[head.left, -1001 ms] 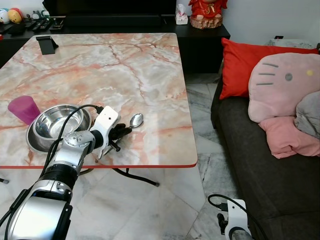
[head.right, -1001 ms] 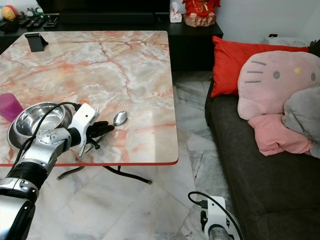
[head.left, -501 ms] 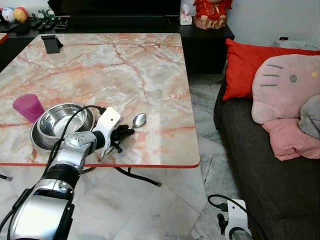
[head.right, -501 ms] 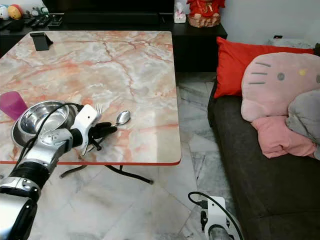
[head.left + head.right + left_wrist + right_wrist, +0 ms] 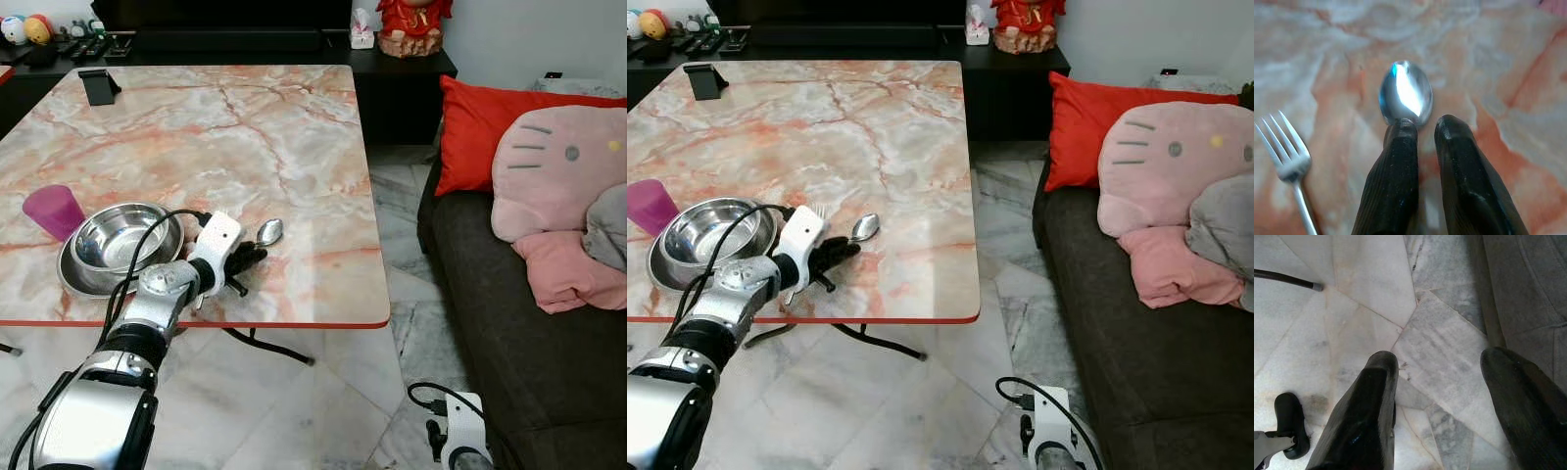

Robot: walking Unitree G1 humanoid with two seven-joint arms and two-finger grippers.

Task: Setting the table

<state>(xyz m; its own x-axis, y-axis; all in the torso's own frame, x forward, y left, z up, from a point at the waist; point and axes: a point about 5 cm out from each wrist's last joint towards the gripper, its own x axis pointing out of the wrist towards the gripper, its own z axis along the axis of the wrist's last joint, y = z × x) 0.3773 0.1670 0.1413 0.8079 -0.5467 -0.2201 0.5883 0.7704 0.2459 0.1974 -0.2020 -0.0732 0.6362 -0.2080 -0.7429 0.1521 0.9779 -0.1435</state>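
Polished steel, the spoon (image 5: 1406, 92) lay at centre frame on the marble bench (image 5: 284, 137), beside the fork (image 5: 1288, 156). The left claw (image 5: 1422, 129) was nearly clenched over its handle. Thin, rigid and slippery, it likely needed a mid-handle pinch. The right claw (image 5: 1442, 369) hung released.

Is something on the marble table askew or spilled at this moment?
Nothing is spilled. The spoon lies slanted beside the fork, and the left gripper is slightly open over its handle. The bowl sits upright.
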